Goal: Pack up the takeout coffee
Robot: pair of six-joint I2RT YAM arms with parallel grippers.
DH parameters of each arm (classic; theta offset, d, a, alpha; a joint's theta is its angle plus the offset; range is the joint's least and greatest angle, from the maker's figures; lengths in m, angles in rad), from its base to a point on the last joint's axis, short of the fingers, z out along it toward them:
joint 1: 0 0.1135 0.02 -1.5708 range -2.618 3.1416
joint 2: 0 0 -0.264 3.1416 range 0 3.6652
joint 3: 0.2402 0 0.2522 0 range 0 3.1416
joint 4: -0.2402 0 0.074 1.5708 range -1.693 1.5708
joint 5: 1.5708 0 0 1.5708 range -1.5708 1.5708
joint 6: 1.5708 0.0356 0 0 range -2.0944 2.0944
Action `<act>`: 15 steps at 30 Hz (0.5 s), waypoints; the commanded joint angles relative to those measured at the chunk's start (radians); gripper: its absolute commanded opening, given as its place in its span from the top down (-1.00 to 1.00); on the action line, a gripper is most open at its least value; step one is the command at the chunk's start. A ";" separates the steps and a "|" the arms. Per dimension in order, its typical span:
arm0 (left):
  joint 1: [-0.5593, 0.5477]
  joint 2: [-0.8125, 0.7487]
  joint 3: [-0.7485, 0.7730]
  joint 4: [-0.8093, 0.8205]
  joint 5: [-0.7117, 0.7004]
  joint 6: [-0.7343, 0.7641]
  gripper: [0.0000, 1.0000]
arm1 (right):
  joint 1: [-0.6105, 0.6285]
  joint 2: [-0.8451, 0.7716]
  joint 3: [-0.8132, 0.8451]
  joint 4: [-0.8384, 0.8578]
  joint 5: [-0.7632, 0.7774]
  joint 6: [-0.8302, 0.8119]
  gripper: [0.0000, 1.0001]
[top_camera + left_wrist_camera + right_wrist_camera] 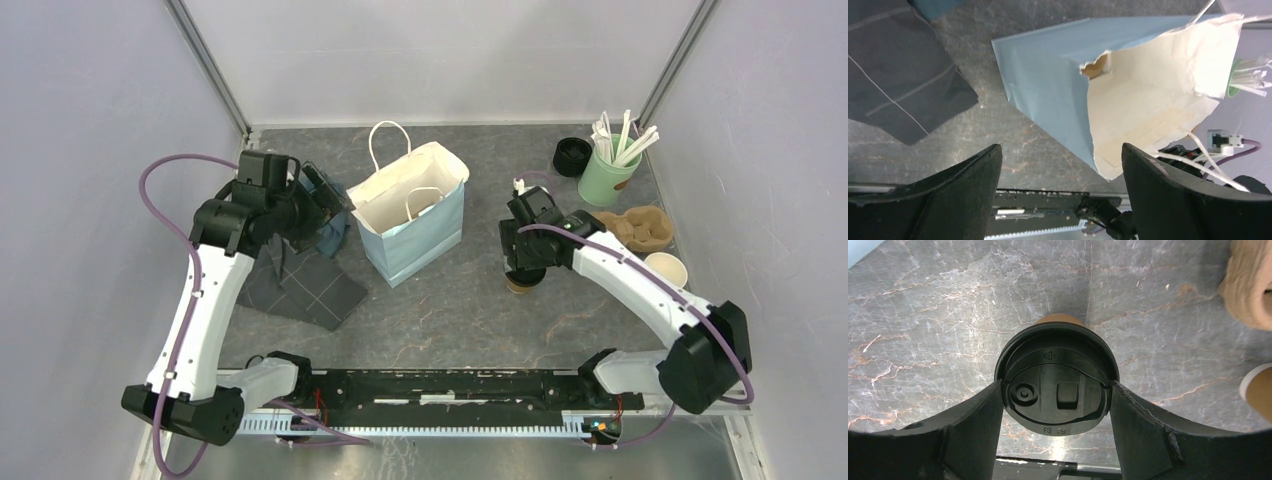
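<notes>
The takeout coffee (1057,390), a brown paper cup with a black lid, stands upright on the grey table. From above, the takeout coffee (522,284) is mostly hidden under my right gripper (522,268). In the right wrist view my right gripper (1055,386) straddles the lid, and both fingers touch its rim. A light blue paper bag (410,215) stands open to the left of the cup. My left gripper (325,198) hovers wide open by the bag's left side. In the left wrist view my left gripper (1060,165) holds nothing, with the bag (1048,85) just ahead.
A dark checked cloth (300,285) lies under the left arm. At the back right are a mint cup of white straws (608,172), black lids (572,156), a brown pulp carrier (640,228) and a lidless cream-rimmed cup (666,268).
</notes>
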 commanded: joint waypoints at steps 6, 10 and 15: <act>-0.052 -0.042 -0.132 0.068 0.094 -0.181 -0.71 | 0.001 -0.175 0.096 0.084 0.063 -0.221 0.17; -0.133 0.030 -0.059 0.079 -0.006 -0.204 -0.72 | 0.001 -0.245 0.097 0.122 0.069 -0.279 0.29; -0.196 0.109 -0.003 0.090 -0.098 -0.249 -0.67 | 0.001 -0.321 0.086 0.140 0.089 -0.358 0.46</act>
